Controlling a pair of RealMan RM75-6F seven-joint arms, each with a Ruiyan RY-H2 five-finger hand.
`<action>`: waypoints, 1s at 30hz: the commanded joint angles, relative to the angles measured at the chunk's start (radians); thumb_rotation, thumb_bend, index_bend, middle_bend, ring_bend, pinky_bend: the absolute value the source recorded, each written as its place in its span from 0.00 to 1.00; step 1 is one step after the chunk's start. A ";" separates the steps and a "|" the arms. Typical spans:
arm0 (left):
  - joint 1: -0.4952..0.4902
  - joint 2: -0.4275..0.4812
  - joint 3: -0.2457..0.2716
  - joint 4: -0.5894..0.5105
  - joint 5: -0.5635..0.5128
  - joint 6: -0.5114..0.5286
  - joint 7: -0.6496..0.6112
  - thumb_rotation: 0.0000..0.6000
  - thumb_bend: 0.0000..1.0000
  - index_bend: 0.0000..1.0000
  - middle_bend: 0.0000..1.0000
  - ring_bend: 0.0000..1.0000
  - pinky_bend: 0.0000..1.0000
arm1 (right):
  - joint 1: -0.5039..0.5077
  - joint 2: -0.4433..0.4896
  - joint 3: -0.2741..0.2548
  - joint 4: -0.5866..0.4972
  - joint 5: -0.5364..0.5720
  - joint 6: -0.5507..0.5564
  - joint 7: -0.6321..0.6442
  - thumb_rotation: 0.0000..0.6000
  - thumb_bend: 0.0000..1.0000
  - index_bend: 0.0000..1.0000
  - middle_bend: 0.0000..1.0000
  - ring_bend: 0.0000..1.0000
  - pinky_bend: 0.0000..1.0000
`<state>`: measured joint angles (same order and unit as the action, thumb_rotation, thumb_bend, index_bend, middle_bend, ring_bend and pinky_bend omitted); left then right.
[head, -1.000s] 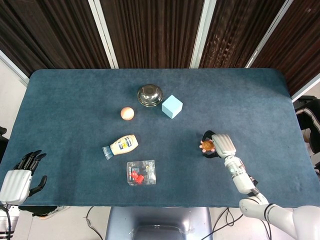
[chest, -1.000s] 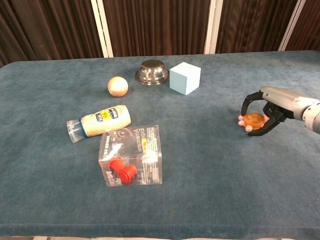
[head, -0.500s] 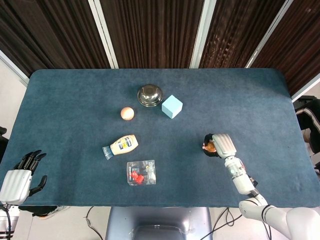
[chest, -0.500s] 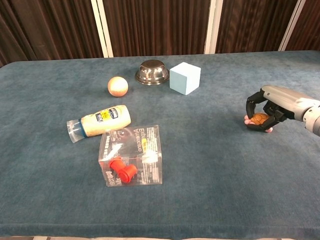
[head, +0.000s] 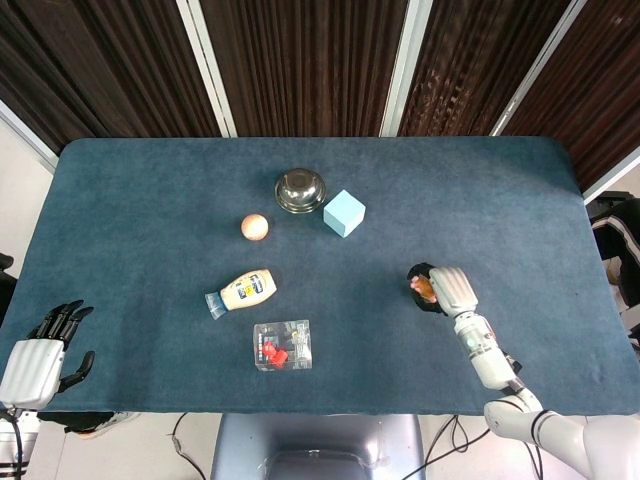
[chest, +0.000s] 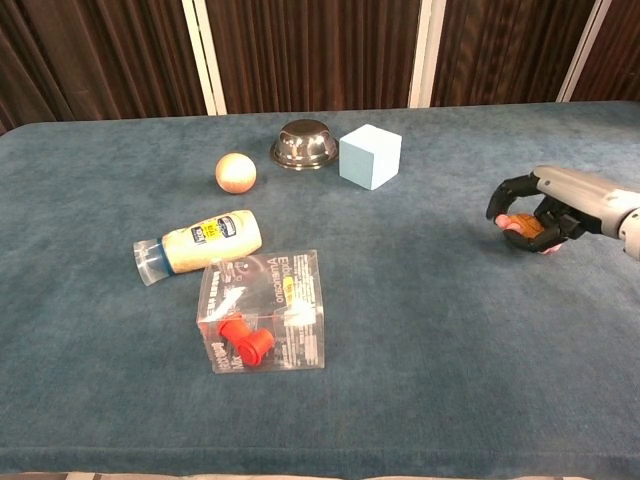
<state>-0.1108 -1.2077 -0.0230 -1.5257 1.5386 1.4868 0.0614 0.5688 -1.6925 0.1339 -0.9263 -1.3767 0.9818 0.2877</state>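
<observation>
one bowl (head: 301, 191), one cube (head: 344, 213), one ball (head: 255, 227), one bottle (head: 241, 292), one clear box (head: 282, 345), one orange thing (chest: 521, 226).

A small orange toy turtle (chest: 521, 224), mostly hidden, sits gripped in the curled black fingers (chest: 503, 198) of the right hand (chest: 537, 207); it is at the worktop's (head: 150, 200) right side. Its surface looks faintly patterned.

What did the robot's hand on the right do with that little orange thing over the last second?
The right hand kept its fingers round the small orange toy turtle, which it now grips, and lifted it slightly. The left hand, bottle, clear box, bowl and cube stayed put.
</observation>
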 joint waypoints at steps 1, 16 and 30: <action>0.000 0.000 0.000 -0.001 0.000 0.000 0.001 1.00 0.38 0.18 0.12 0.12 0.37 | -0.011 0.037 -0.003 -0.040 -0.011 0.022 -0.001 1.00 0.19 0.22 0.28 0.86 0.84; 0.003 0.005 0.000 -0.014 0.003 0.010 0.014 1.00 0.38 0.18 0.12 0.12 0.37 | -0.211 0.396 -0.028 -0.521 0.039 0.259 -0.221 1.00 0.05 0.19 0.22 0.53 0.75; 0.006 0.010 -0.002 -0.028 0.005 0.016 0.028 1.00 0.38 0.18 0.12 0.12 0.37 | -0.384 0.495 -0.104 -0.615 -0.007 0.441 -0.346 1.00 0.05 0.16 0.14 0.10 0.30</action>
<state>-0.1049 -1.1973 -0.0243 -1.5533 1.5433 1.5029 0.0899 0.1846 -1.2029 0.0335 -1.5357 -1.3902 1.4352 -0.0462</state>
